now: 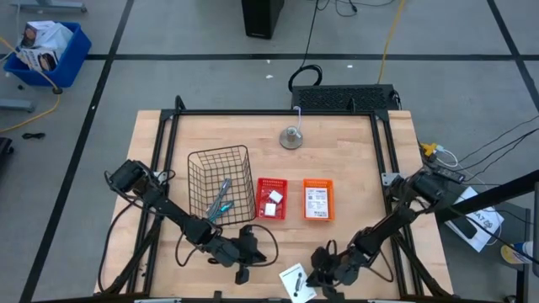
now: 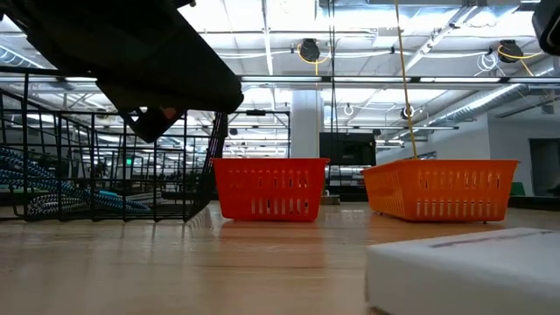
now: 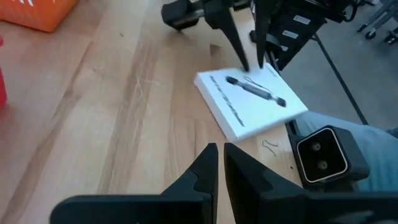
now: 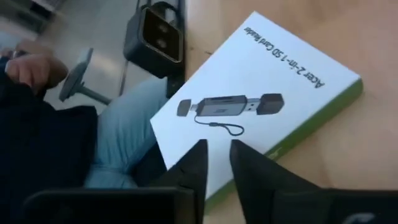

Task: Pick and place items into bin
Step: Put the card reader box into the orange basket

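- High view: a flat white packet (image 1: 295, 282) lies at the table (image 1: 354, 168) front edge, the right end effector (image 1: 322, 282) just beside it.
- Left wrist view: left end effector (image 3: 220, 163) pressed together, near the packet.
- Right wrist view: fingers nearly together over the packet; it looks light, stiff and slick, best pinched across an edge.

1 wire basket (image 1: 221, 181), 2 plastic bins (image 1: 271, 199), 1 white packet (image 1: 296, 282), 2 hands (image 1: 244, 268)
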